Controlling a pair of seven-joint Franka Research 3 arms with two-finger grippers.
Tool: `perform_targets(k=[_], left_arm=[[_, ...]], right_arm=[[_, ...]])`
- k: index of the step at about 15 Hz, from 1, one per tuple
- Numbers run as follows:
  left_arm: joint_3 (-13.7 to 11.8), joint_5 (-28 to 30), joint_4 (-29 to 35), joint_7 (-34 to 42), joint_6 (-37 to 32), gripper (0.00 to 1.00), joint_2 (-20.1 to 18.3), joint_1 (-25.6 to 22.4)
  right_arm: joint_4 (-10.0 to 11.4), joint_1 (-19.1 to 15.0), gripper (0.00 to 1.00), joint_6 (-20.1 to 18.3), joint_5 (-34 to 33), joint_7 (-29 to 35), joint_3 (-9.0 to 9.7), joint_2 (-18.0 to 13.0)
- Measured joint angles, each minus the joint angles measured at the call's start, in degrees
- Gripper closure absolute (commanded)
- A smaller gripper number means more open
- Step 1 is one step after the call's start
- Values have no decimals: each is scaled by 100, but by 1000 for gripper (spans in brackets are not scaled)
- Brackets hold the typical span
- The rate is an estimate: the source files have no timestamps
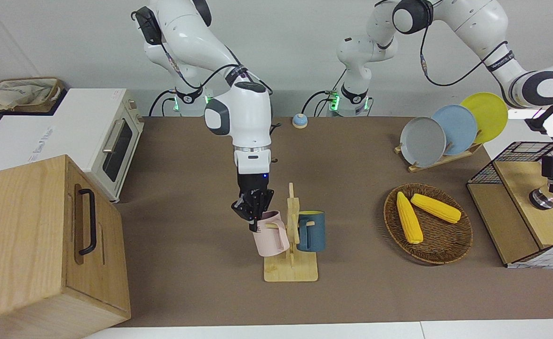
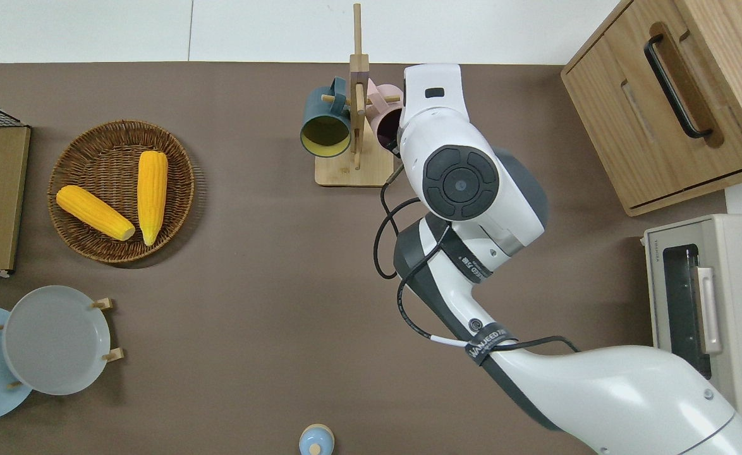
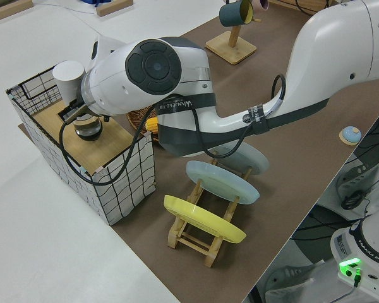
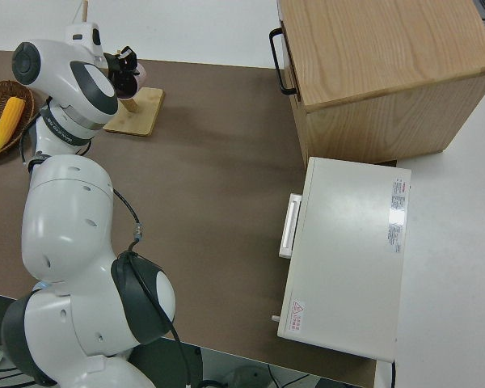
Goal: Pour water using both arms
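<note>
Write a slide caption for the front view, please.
Right arm's black claw grips the pale pink ceramic mug on the wooden mug stand, beside a dark blue mug.

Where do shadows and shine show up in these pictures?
Front view: a soft shadow lies on the mat beside the basket and under the pink mug; the right gripper is at that mug. Overhead view: the right arm's white shell shows bright highlights. Left side view: the yellow plate gleams along its rim.

Brown table bears mug rack; corn basket; plate rack.
</note>
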State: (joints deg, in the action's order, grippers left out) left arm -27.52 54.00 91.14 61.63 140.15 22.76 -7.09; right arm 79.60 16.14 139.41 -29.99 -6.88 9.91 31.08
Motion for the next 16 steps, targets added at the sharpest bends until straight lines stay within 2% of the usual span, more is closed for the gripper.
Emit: perform_targets(k=[16], left_arm=[[-1, 0, -79, -56, -1, 1000, 0, 2]], right_arm=[[-14, -29, 936, -1, 0, 5, -6, -24]])
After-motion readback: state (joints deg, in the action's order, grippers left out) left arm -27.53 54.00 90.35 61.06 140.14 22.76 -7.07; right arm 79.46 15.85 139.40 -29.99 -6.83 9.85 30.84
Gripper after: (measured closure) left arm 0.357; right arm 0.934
